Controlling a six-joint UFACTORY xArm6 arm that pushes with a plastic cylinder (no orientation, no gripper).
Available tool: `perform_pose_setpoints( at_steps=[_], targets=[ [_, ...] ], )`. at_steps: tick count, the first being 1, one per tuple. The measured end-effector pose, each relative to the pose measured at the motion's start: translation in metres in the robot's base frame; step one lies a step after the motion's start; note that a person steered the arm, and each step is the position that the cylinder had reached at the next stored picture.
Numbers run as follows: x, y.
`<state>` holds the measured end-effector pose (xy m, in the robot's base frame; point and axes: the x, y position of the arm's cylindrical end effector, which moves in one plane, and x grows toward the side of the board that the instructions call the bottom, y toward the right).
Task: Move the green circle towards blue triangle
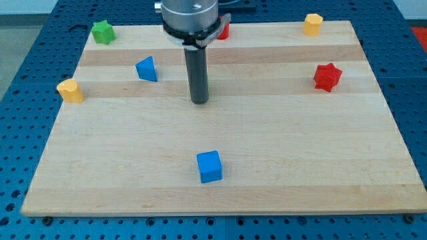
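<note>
My tip [199, 101] rests on the wooden board [300, 167] near the middle, a little towards the view's top. A thin green sliver [207, 85] shows at the rod's right edge just above the tip. It seems to be the green circle, and the rod hides most of it. The blue triangle [146, 69] lies to the view's left of the tip and slightly higher, about a rod's length away.
A green star [101, 31] sits at the top left corner and a yellow block [70, 90] at the left edge. A red block [223, 30] is partly behind the arm. There is also a yellow hexagon [312, 24] top right, a red star [327, 77] right and a blue cube [209, 166] bottom centre.
</note>
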<state>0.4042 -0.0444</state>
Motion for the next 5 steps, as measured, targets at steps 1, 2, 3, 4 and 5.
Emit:
perform_pose_setpoints(
  at_steps=[1,2,3,4,5],
  targets=[
    [-0.031,-0.004],
    [-0.055,-0.004],
    [-0.055,0.012],
    [-0.064,0.04],
    [-0.092,0.046]
  ],
)
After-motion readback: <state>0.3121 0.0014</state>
